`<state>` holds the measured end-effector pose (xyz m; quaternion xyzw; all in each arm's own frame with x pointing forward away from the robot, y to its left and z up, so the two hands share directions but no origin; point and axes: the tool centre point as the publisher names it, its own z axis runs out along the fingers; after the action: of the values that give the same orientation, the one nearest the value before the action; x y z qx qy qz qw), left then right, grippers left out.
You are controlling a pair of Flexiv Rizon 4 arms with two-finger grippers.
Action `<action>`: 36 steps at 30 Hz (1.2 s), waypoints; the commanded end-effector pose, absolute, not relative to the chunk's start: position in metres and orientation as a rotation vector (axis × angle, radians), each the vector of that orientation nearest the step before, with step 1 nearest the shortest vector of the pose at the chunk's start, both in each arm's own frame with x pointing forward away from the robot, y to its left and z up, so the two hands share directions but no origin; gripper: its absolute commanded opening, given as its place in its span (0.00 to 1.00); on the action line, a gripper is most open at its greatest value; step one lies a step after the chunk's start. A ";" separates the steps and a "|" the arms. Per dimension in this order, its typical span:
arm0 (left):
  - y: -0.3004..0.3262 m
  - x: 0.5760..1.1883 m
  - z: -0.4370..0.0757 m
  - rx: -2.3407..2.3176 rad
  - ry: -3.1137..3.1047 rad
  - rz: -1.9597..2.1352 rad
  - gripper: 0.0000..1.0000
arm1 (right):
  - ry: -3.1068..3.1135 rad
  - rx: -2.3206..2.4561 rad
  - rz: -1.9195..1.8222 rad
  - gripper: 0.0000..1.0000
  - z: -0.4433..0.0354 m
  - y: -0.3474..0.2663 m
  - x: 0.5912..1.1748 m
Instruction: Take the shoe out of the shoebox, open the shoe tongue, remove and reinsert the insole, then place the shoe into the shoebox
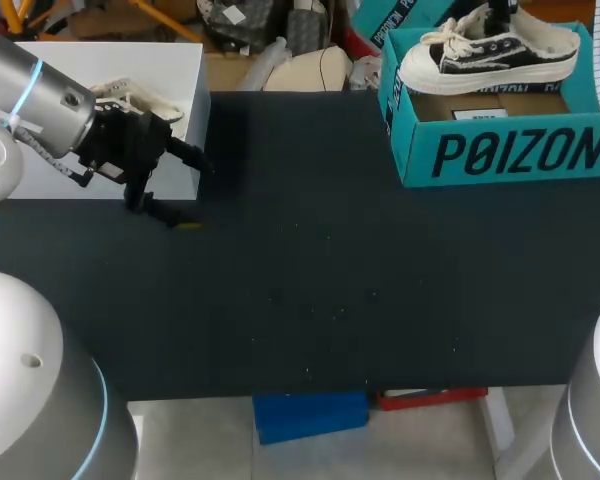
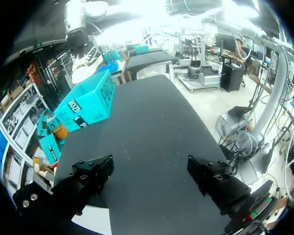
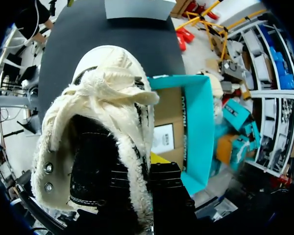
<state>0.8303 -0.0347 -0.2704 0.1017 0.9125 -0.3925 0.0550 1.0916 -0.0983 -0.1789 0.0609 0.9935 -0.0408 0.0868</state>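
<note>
Head view: shoe (image 1: 490,55) at far right, over the open teal shoebox (image 1: 500,150), toe pointing left; can't tell if it touches the rim. Right gripper (image 1: 500,12) holds the shoe from above. In the right wrist view the right gripper (image 3: 137,171) is clamped on the shoe (image 3: 103,98)'s fleecy side wall, one finger inside the opening and one outside, with the shoebox (image 3: 198,127) beneath. Left gripper (image 1: 192,193) at far left, well above the black table (image 1: 330,280), beside a white panel (image 1: 110,60). Left wrist view: left gripper (image 2: 149,176) spread wide, grasping nothing.
</note>
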 end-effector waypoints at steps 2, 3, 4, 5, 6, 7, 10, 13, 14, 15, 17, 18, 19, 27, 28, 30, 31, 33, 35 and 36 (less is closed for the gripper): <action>-0.035 0.829 -0.271 0.307 2.766 -1.188 1.00 | 2.997 0.198 -0.086 0.00 -0.206 -0.115 1.120; -0.035 0.829 -0.271 0.307 2.766 -1.188 1.00 | 2.998 0.199 -0.081 0.00 -0.213 -0.119 1.123; -0.035 0.829 -0.271 0.307 2.766 -1.188 1.00 | 3.000 0.199 -0.081 0.00 -0.219 -0.123 1.124; -0.035 0.829 -0.271 0.307 2.766 -1.188 1.00 | 2.997 0.197 -0.075 0.00 -0.225 -0.127 1.126; -0.035 0.829 -0.271 0.307 2.766 -1.188 1.00 | 2.998 0.201 -0.070 0.00 -0.231 -0.131 1.128; -0.035 0.829 -0.271 0.307 2.766 -1.188 1.00 | 3.000 0.198 -0.067 0.00 -0.237 -0.134 1.130; -0.035 0.829 -0.271 0.307 2.766 -1.188 1.00 | 2.992 0.189 -0.048 0.00 -0.252 -0.147 1.134; -0.035 0.829 -0.271 0.307 2.766 -1.188 1.00 | 3.001 0.152 -0.037 0.00 -0.267 -0.155 1.139; -0.035 0.829 -0.271 0.307 2.766 -1.188 1.00 | 3.005 0.140 -0.031 0.00 -0.271 -0.157 1.141; -0.035 0.829 -0.271 0.307 2.766 -1.188 1.00 | 3.004 0.135 -0.029 0.00 -0.275 -0.159 1.143; -0.035 0.829 -0.271 0.307 2.766 -1.188 1.00 | 3.008 0.122 -0.016 0.00 -0.285 -0.163 1.145; -0.035 0.829 -0.271 0.307 2.766 -1.188 1.00 | 3.012 0.119 -0.014 0.00 -0.291 -0.165 1.146; -0.035 0.829 -0.271 0.307 2.766 -1.188 1.00 | 3.018 0.115 -0.006 0.00 -0.296 -0.166 1.147; -0.035 0.829 -0.271 0.307 2.766 -1.188 1.00 | 3.050 0.108 0.028 0.00 -0.336 -0.171 1.153; -0.035 0.829 -0.271 0.307 2.766 -1.188 1.00 | 3.054 0.109 0.030 0.00 -0.341 -0.171 1.153; -0.035 0.829 -0.271 0.307 2.766 -1.188 1.00 | 3.068 0.102 0.033 0.00 -0.349 -0.172 1.153; -0.035 0.829 -0.271 0.307 2.766 -1.188 1.00 | 3.067 0.118 0.041 0.00 -0.352 -0.172 1.153; -0.035 0.829 -0.271 0.307 2.766 -1.188 1.00 | 3.089 0.101 0.028 0.00 -0.361 -0.173 1.153; -0.035 0.829 -0.271 0.307 2.766 -1.188 1.00 | 3.097 0.096 0.035 0.00 -0.369 -0.174 1.153; -0.035 0.829 -0.271 0.307 2.766 -1.188 1.00 | 3.104 0.103 0.031 0.00 -0.373 -0.174 1.153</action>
<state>0.8303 -0.0347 -0.2704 0.1017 0.9125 -0.3925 0.0550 1.1414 -0.1747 -0.3616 0.0318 0.9991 0.0091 0.0283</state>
